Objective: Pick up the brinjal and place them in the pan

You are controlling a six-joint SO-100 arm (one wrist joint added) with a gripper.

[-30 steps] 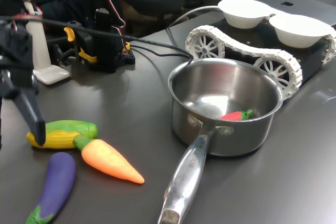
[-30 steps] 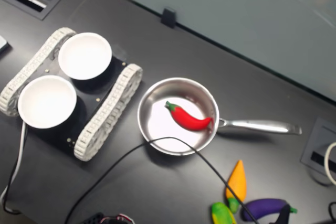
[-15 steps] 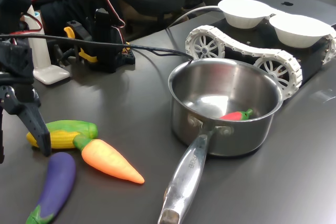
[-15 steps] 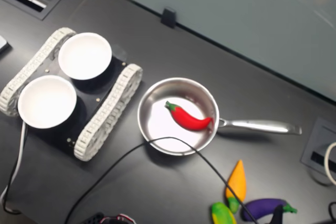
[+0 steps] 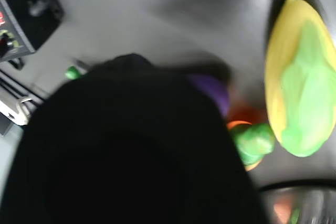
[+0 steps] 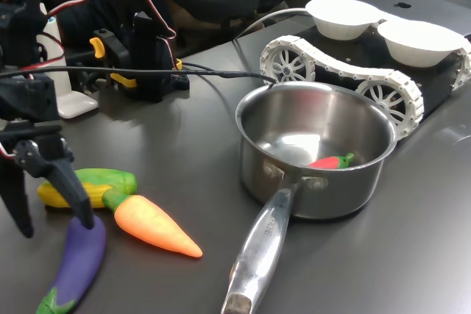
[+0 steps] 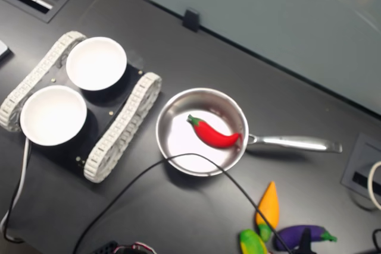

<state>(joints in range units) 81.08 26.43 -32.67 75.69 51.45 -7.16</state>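
Purple brinjal (image 6: 78, 261) is lying at the lower left of the first exterior view, beside the carrot (image 6: 153, 225), while the gripper (image 6: 45, 220) is hanging over its upper end with jaws apart. One finger is sitting close to the corn (image 6: 88, 187), so I judge the jaws are risking to pinch or push the neighbours instead, and the pan (image 6: 318, 154) with the chilli (image 6: 333, 161) is waiting at the centre right.

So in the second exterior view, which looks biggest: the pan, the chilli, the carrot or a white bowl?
1. The pan.
2. A white bowl.
3. The chilli and the carrot look about alike, too close to rank.
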